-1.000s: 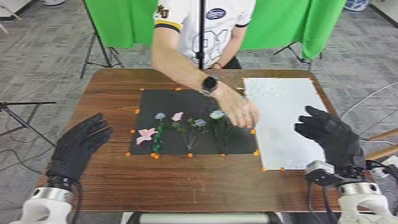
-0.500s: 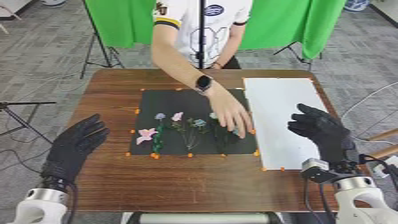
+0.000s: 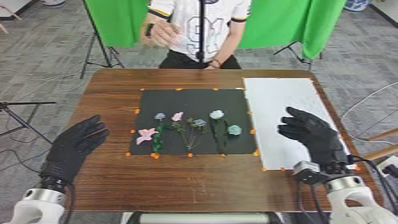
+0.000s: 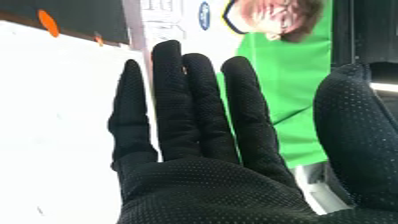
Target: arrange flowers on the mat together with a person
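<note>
Black mat (image 3: 178, 99) lies on the desk (image 3: 204, 187), white sheet (image 3: 274, 102) just beside it on the right. Orange tabs (image 3: 189, 155) along mat edges.

Flowers all on the mat, left to right: big pink flower (image 3: 146, 134) nearest the left edge, small bluish flower (image 3: 160, 116), light pink flower (image 3: 177, 116), blue flower (image 3: 200, 122), white flower (image 3: 217, 114), pale green flower (image 3: 234, 130) nearest the sheet.

Left hand (image 3: 75, 145): slightly spread, fingers straight, nothing in it, at the desk's left side, apart from the mat. Right hand (image 3: 311, 134): over the sheet, empty. Wrist view has the right hand (image 4: 209, 192) wide, fingers straight, thumb spread well off them.

Person across the desk: one hand (image 3: 163, 35) raised, clear of the flowers; other hand (image 3: 213, 65) low by the far edge.
</note>
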### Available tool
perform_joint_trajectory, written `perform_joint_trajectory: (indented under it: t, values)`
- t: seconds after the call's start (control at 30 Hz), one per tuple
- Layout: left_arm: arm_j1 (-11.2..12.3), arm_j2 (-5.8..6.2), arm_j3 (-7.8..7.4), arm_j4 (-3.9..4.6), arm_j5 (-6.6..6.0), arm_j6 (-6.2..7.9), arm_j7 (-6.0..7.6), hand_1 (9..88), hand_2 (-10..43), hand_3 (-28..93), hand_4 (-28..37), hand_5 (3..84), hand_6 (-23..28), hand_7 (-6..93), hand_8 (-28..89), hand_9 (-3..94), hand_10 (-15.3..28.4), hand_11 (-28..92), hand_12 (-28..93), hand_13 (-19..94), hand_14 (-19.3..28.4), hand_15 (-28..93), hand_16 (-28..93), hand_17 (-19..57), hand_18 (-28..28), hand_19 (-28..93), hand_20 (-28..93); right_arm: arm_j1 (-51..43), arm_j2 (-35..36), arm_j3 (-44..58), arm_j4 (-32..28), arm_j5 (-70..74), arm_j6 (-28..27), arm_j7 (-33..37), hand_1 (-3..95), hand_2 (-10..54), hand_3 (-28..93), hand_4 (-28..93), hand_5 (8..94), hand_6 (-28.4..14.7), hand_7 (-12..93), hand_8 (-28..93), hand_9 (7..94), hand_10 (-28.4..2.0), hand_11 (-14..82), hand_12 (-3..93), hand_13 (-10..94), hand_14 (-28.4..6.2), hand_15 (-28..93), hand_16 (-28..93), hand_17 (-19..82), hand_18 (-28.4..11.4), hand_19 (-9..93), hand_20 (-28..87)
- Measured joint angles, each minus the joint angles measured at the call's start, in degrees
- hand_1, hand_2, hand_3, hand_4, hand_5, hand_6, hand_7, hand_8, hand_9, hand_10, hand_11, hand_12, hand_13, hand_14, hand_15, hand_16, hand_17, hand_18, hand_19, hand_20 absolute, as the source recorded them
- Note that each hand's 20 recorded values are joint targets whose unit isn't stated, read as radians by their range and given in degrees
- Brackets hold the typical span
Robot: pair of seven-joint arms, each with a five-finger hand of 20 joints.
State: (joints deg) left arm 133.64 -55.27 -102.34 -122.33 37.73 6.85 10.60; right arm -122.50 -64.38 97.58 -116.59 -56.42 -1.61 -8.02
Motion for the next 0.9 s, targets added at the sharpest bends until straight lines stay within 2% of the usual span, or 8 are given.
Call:
perform_joint_trajectory:
  t: [0.23,0.4,0.5,0.63,0.73,0.8,0.9]
  values:
    - [-0.3,-0.03,0.06,-0.12,0.05,0.01,0.13,27.7,3.2,73,-20.4,40.2,6.0,18.0,-9,34.5,14.2,27,13,28,16.4,38,-2,-7.2,21.0,49,10,1.4,0.0,-1.5,0.6,-0.4,-0.8,0.3,17.3,2.7,91,-22,46.4,-4.1,19,-11,46.8,-15.2,18.4,23.8,41,-12.3,35,23,13,-21.1,51,29]
    - [-2.4,0.27,1.17,0.31,0.04,-0.03,0.01,27.7,3.2,73,-20.4,40.1,6.0,18.1,-9,34.5,14.3,27,13,28,16.4,38,-2,-7.2,21.0,49,10,2.5,0.1,-1.9,0.7,-0.8,-0.7,0.4,17.3,2.7,91,-22,46.3,-4.0,19,-11,46.8,-15.2,18.4,23.8,41,-12.3,35,24,13,-21.1,51,29]
    - [-2.9,0.41,1.12,0.2,0.03,-0.03,0.0,27.7,3.2,73,-20.3,40.2,6.0,18.2,-9,34.5,14.3,27,13,28,16.3,38,-2,-7.1,21.0,49,10,2.5,0.0,-1.7,0.7,-0.9,-0.8,0.6,17.4,2.7,91,-22,46.3,-4.0,19,-11,46.8,-15.2,18.4,23.9,41,-12.3,35,24,13,-21.1,51,29]
    - [-1.3,1.22,0.48,-0.45,-0.08,0.55,0.28,27.7,3.2,73,-20.2,40.0,6.0,18.1,-9,34.5,14.2,27,13,28,16.4,38,-2,-7.1,21.0,49,10,2.2,-0.2,-1.1,0.7,-0.6,-0.8,1.7,17.3,2.7,91,-22,46.3,-4.1,19,-11,46.8,-15.2,18.4,23.8,41,-12.3,35,24,13,-21.2,51,29]
    - [0.9,1.52,-0.93,-0.9,0.0,0.45,0.29,27.8,3.1,73,-20.2,40.1,6.0,18.0,-9,34.5,14.3,27,13,28,16.3,38,-2,-7.1,21.1,49,10,2.2,-0.2,-1.1,0.9,-0.5,-0.8,1.5,17.4,2.8,91,-22,46.3,-4.1,19,-11,46.8,-15.2,18.4,23.8,42,-12.3,35,24,13,-21.2,51,29]
    - [1.8,1.75,-1.3,-0.87,-0.28,0.66,0.49,27.8,3.1,73,-20.3,40.1,6.0,18.0,-9,34.5,14.3,27,13,28,16.3,38,-2,-7.1,21.1,49,10,2.5,-0.2,-1.1,1.2,-0.5,-0.8,1.1,17.4,2.8,91,-22,46.3,-4.1,19,-11,46.8,-15.2,18.4,23.8,42,-12.3,35,24,13,-21.2,51,29]
    - [1.3,1.88,-0.76,-0.5,-0.62,1.16,1.37,27.8,3.1,73,-20.4,40.1,6.1,17.9,-9,34.5,14.2,27,13,28,16.3,38,-2,-7.1,21.1,49,10,3.0,0.0,-1.1,1.5,-0.4,-0.6,0.6,17.4,2.8,91,-22,46.3,-4.1,19,-11,46.8,-15.1,18.5,23.8,42,-12.4,35,24,13,-21.2,51,29]
